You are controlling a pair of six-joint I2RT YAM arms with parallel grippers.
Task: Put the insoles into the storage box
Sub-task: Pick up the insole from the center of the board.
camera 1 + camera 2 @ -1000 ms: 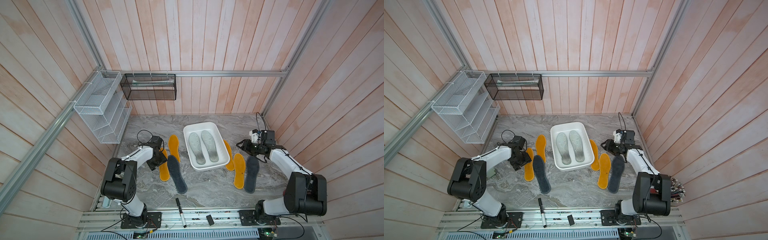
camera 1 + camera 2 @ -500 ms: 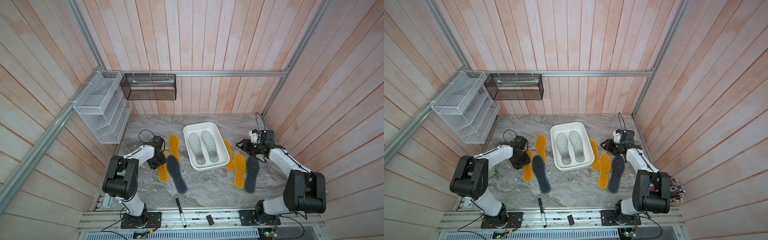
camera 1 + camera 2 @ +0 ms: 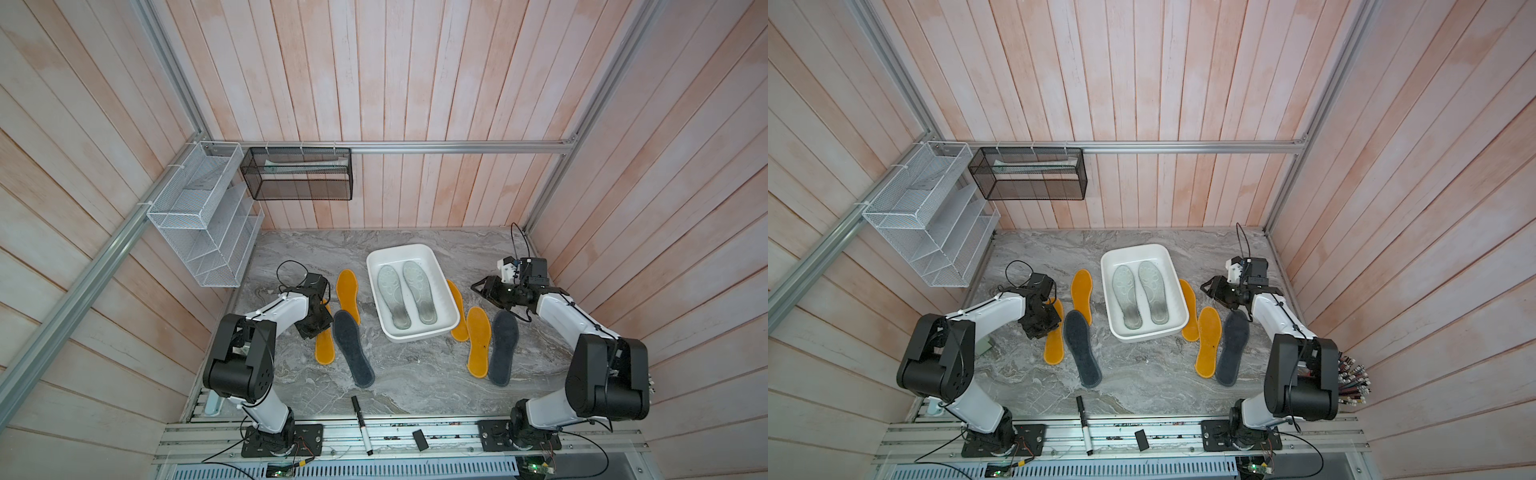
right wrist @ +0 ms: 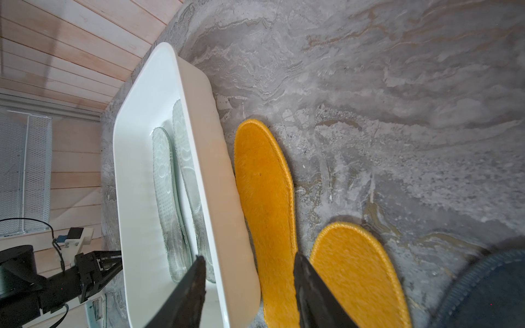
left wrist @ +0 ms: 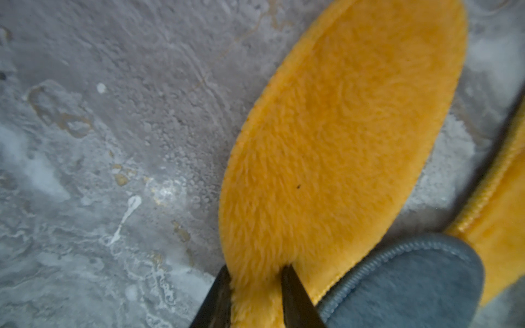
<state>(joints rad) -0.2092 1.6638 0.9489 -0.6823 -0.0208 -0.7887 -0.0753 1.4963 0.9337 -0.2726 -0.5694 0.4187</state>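
The white storage box [image 3: 399, 251] stands mid-table with two pale insoles [image 3: 405, 297] lying flat inside. My left gripper [image 5: 255, 272] is closing on the middle of a fuzzy yellow insole [image 5: 341, 127] [image 3: 324, 347], which lies on the marble left of the box. Beside it lie a dark grey insole [image 3: 353, 349] and another yellow one [image 3: 347, 296]. My right gripper [image 4: 249, 255] hangs open and holds nothing, above the box's right wall [image 4: 216, 170] and a yellow insole [image 4: 264, 184]. Right of that lie a second yellow insole [image 3: 477, 340] and a dark grey one [image 3: 503, 347].
A white wire rack [image 3: 203, 220] and a black mesh basket [image 3: 297, 174] hang on the back left walls. A marker pen [image 3: 361, 424] and a small black block [image 3: 420, 439] lie at the table's front edge. Wooden walls close in on both sides.
My left gripper's jaws are closing onto the middle of the yellow insole. The right arm has moved slightly.
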